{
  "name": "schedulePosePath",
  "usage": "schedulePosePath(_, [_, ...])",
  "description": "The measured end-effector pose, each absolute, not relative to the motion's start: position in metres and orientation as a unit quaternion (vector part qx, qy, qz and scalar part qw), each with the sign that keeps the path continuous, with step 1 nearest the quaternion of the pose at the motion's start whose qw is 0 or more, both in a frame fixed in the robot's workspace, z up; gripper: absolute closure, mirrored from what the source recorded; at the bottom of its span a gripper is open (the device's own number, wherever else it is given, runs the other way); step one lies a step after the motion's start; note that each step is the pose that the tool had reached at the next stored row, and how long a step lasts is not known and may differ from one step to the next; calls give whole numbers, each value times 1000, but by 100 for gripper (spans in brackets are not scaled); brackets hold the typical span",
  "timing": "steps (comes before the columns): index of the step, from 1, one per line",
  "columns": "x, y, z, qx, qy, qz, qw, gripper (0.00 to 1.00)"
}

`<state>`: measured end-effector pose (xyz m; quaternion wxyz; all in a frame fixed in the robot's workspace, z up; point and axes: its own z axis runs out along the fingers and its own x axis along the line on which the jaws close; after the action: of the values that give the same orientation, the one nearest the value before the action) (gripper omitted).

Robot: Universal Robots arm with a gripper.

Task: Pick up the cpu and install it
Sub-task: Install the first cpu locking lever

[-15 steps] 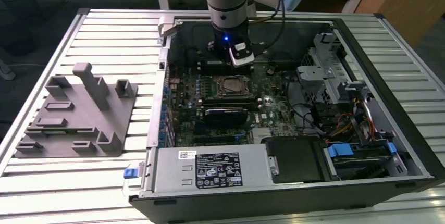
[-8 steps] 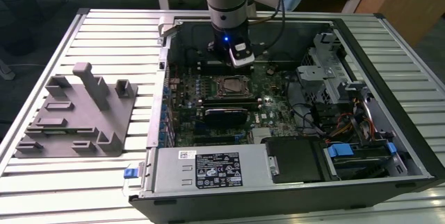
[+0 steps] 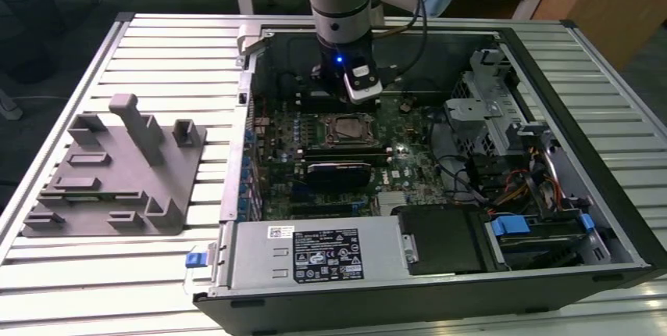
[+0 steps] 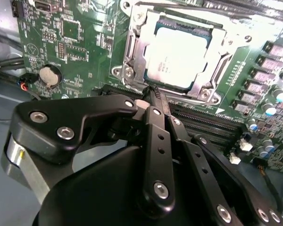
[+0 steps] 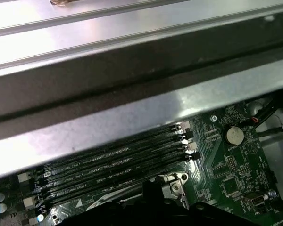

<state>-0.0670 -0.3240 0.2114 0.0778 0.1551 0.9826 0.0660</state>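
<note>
1. Exterior view: an open computer case lies on its side on a slatted metal bench, its green motherboard facing up.
2. The robot arm reaches down into the case from the far side, and its end effector hangs just above the board, beside the far edge of the socket frame.
3. The cpu sits in that frame near the middle of the board, seen here as a small pale square inside the dark metal surround.
4. In the second wrist view, the cpu shows as a shiny silver-white square lying flat inside the socket frame, with the frame's metal edges around it.
5. In the same view, the black fingers of the end effector are pressed together at their tips with nothing between them; the tips hover close to the near edge of the socket frame, apart from the cpu.
6. A round coin battery sits on the board to one side of the socket.
7. In the first wrist view, rows of dark memory slots run beside the case's metal wall, and the coin battery shows again.
8. On the bench at the exterior view's left stands a grey moulded fixture, well apart from the case.
9. A grey box with a white label fills the case's near corner.
</note>
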Motion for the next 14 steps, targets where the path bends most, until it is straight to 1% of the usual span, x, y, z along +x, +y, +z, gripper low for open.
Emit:
schedulePosePath(5, [-67,-324,211,154,984,51,79,89])
schedulePosePath(9, [-67,-325,211,153,985,33,79,89])
schedulePosePath(10, [-67,-325,210,153,985,30,77,89])
schedulePosePath(11, [-67,-325,210,152,985,27,73,89])
schedulePosePath(13, [-67,-325,210,153,986,24,61,89])
schedulePosePath(14, [-67,-325,210,153,986,24,60,89])
